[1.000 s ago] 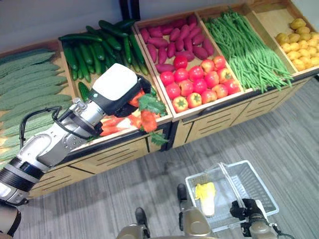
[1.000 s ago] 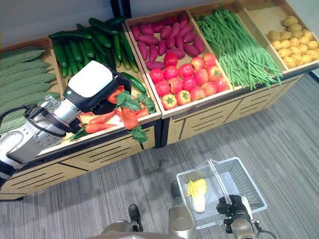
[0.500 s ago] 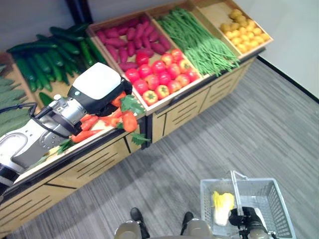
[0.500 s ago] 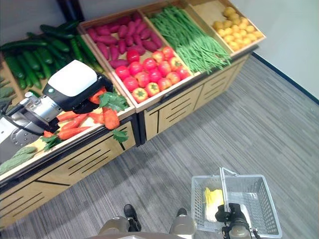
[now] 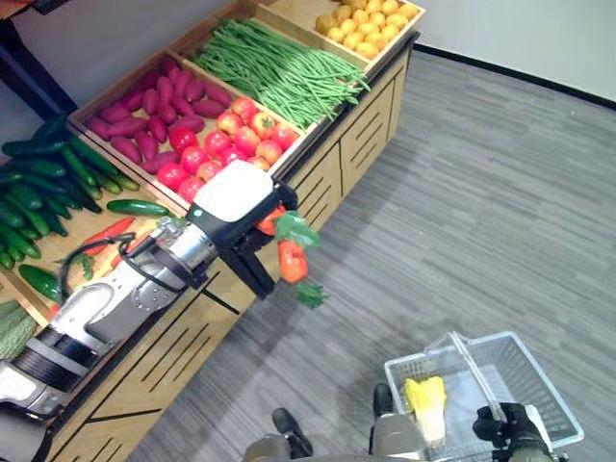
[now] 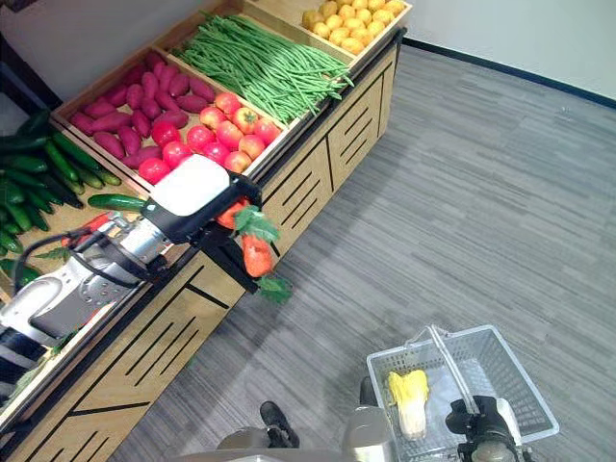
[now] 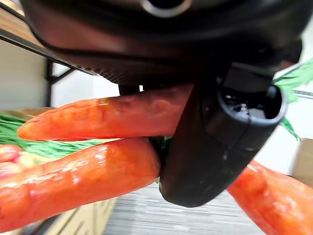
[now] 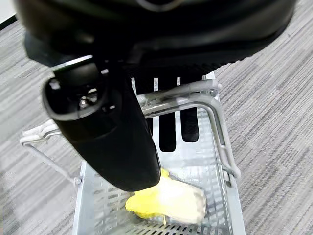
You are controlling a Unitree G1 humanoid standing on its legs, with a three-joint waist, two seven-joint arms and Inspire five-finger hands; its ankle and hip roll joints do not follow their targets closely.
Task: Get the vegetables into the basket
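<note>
1. Wooden produce stand [image 5: 332,168] along the left: dark green cucumbers [image 5: 43,178], purple sweet potatoes [image 5: 135,106], red tomatoes [image 5: 226,144], green beans [image 5: 279,72], yellow potatoes [image 5: 371,14] in its crates.
2. Left hand [image 5: 236,207] just past the stand's front edge, over the grey floor [image 5: 481,192]; fingers curled round a bunch of orange carrots with green tops [image 5: 289,252].
3. Right hand [image 6: 484,428] at the bottom right, fingers wrapped round the handle of a grey plastic basket [image 5: 549,390]; a pale yellow cabbage [image 5: 425,402] lies inside.

Open floor [image 5: 462,192] toward basket [image 5: 549,404] (handle [image 8: 195,100] probably across the mouth)
</note>
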